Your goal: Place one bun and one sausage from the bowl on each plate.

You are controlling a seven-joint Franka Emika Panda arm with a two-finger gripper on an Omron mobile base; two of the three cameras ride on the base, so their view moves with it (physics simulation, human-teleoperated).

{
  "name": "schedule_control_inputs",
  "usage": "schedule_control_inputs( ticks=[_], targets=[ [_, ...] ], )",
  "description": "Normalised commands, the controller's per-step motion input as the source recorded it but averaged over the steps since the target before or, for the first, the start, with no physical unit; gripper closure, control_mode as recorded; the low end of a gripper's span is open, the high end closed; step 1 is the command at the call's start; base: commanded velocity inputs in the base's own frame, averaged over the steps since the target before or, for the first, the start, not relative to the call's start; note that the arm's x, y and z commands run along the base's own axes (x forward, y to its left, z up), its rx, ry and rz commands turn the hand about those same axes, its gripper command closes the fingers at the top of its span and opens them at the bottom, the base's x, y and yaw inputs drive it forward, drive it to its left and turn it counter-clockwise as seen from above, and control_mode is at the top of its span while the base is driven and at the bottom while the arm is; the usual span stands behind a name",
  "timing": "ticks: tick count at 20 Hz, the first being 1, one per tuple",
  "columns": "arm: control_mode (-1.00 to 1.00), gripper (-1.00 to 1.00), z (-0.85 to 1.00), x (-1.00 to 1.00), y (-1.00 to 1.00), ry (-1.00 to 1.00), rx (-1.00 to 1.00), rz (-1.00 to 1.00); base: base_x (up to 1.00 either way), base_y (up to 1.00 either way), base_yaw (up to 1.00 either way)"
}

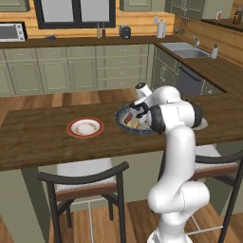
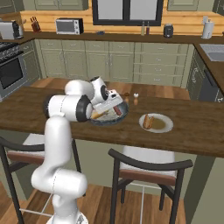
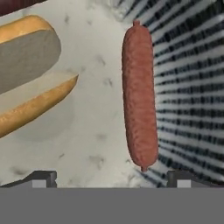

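On the bench [image 1: 38, 142]: plate [image 1: 85, 127] left of bowl [image 1: 124, 113]; in the bowl, sausage [image 3: 140, 96] beside bun [image 3: 30, 74].

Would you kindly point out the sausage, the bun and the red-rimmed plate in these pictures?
Sausage [image 3: 140, 96]: hand view, middle of its length.
Bun [image 3: 30, 74]: hand view, pale cut face between the crusts.
Plate [image 1: 72, 129]: left base view, left part of its red-orange rim.

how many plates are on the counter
2: one plate with a red-orange rim, left of the bowl; another plate right of it, already carrying food.
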Motion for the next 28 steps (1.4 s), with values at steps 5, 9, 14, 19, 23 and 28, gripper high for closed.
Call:
schedule_control_inputs(
  ticks=[5, 9, 14, 19, 23, 28],
  targets=[
    [-1.0, -1.0, 0.0, 0.31, 0.0, 0.03, 0.0, 0.01, 0.0, 0.0, 0.0],
    [-1.0, -1.0, -0.23, 0.27, -0.01, 0.0, 0.0, 0.03, 0.0, 0.0, 0.0],
    [-1.0, -1.0, -0.41, 0.12, -0.07, 0.0, 0.03, 0.01, 0.0, 0.0, 0.0],
    [-1.0, -1.0, -0.49, 0.0, -0.09, 0.01, 0.02, 0.01, 0.0, 0.0, 0.0],
    [-1.0, -1.0, -0.43, 0.0, 0.0, 0.04, 0.03, 0.0, 0.0, 0.0, 0.0],
    [-1.0, -1.0, -0.5, 0.0, 0.0, -0.02, 0.0, 0.0, 0.0, 0.0, 0.0]
  ],
)
